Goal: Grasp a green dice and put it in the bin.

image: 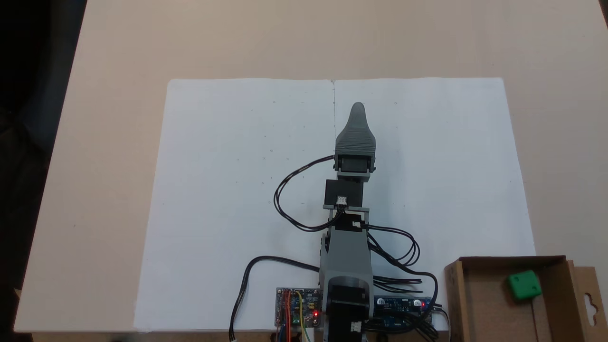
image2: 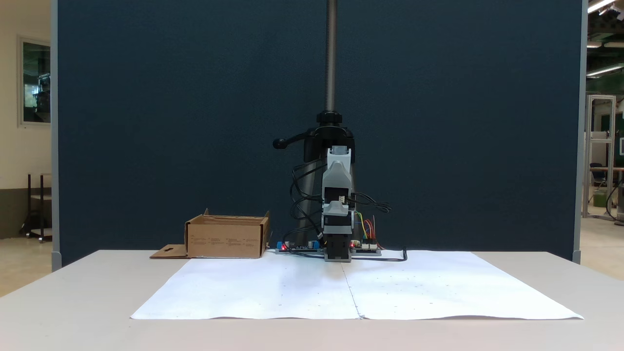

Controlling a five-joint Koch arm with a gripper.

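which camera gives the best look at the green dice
The fixed view looking down from above: the green dice lies in plain sight on the floor of the bin. From the front fixed view, the bin's wall hides it.

One fixed view looks straight down on the white paper (image: 237,190); another faces it level from the bench's (image2: 73,292) far edge. Both share the paper.

We count one green dice (image: 524,285), one bin (image: 479,304), one arm (image: 349,256) with one gripper (image: 357,107), two white paper sheets (image: 247,190), two circuit boards (image: 297,308), one table (image: 118,47).
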